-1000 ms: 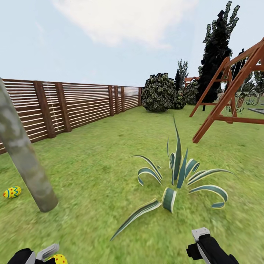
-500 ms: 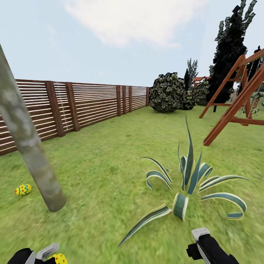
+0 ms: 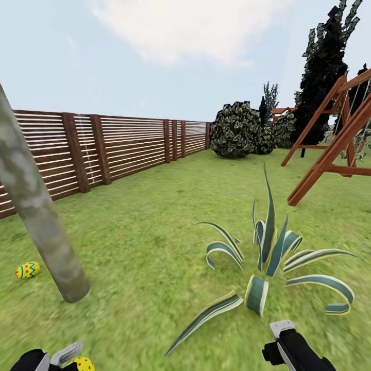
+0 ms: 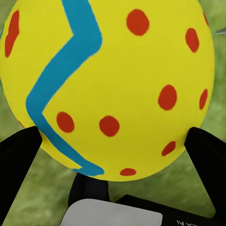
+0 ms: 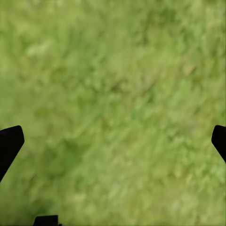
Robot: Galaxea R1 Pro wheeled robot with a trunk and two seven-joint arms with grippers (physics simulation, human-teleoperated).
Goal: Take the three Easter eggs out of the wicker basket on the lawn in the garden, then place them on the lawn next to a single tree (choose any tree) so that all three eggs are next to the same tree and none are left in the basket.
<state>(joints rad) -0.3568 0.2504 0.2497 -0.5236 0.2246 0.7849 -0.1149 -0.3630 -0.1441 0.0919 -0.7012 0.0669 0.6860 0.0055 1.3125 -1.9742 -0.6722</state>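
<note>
My left gripper [image 3: 64, 356] sits at the bottom left of the head view, shut on a yellow Easter egg [image 4: 110, 84] with red dots and a blue zigzag; the same egg [image 3: 82, 364] peeks out beside it. A second Easter egg [image 3: 27, 269] lies on the lawn [image 3: 144, 242] just left of the tree's pale mottled trunk [image 3: 44, 226]. My right gripper [image 3: 282, 330] hangs at the bottom right, open, with bare grass between its black fingertips [image 5: 9, 141]. The wicker basket is out of view.
A spiky striped agave plant [image 3: 268, 252] grows ahead of the right gripper. A brown slat fence [image 3: 103, 149] runs along the left. A wooden swing frame [image 3: 335, 149], round bushes [image 3: 237, 129] and a dark conifer [image 3: 322, 72] stand at the back right.
The whole view has swung slightly, sliding the trunk, the plant and the egg on the grass to the right, so the camera has moved. Both grippers keep their pose.
</note>
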